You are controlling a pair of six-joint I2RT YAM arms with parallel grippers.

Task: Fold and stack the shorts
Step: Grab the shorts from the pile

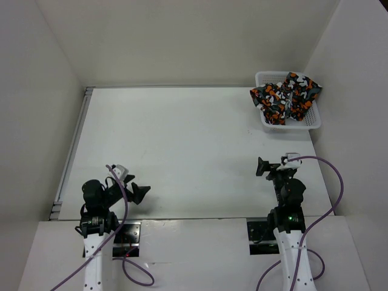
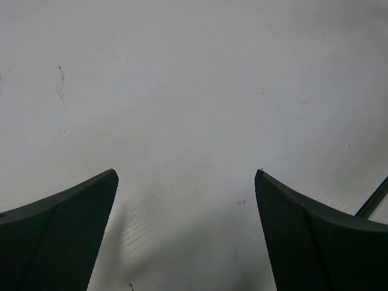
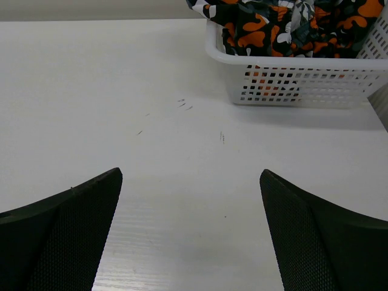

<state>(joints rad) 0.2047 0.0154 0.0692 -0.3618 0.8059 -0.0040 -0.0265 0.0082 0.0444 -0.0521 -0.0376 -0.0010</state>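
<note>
The shorts [image 1: 286, 97], printed in orange, black, grey and white blotches, lie crumpled in a white mesh basket [image 1: 312, 120] at the table's far right. They spill over its left rim. They also show at the top of the right wrist view [image 3: 285, 21]. My left gripper [image 1: 139, 193] is open and empty, low over the near left of the table; in the left wrist view [image 2: 187, 176] only bare table lies between its fingers. My right gripper [image 1: 260, 167] is open and empty near the front right, well short of the basket, as the right wrist view [image 3: 191, 176] shows.
White walls close in the table at the left, back and right. A metal rail [image 1: 71, 148] runs along the table's left edge. Purple cables [image 1: 336, 188] loop from both arms near the front edge. The basket's near wall [image 3: 303, 82] faces the right gripper.
</note>
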